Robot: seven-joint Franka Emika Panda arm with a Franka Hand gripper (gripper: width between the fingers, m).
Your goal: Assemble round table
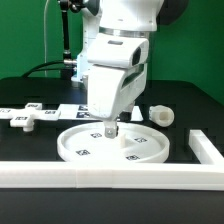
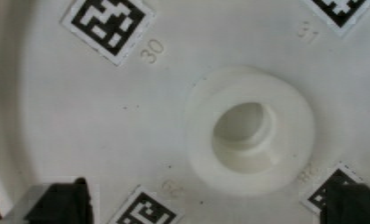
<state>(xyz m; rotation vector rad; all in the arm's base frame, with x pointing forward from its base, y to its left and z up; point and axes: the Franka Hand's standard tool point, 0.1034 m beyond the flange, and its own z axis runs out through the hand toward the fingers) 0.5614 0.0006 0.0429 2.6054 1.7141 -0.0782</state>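
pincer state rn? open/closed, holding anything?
Pincer: open, holding nothing, low over the middle of the round disc.

I find the rimmed round disc (image 1: 70,138) lying flat, rim upward, tags showing around its raised central socket (image 2: 249,125). The short cylinder post (image 1: 160,114) rests near it toward the exterior view's right. The cross-shaped piece (image 1: 22,119) lies well apart on the left.

The round disc (image 1: 64,146) is smooth white plastic, a bit shiny. Its printed tags (image 2: 111,22) look flat and dull. The table (image 1: 200,110) is black and dull. The robot arm (image 1: 122,55) has shiny white plastic.
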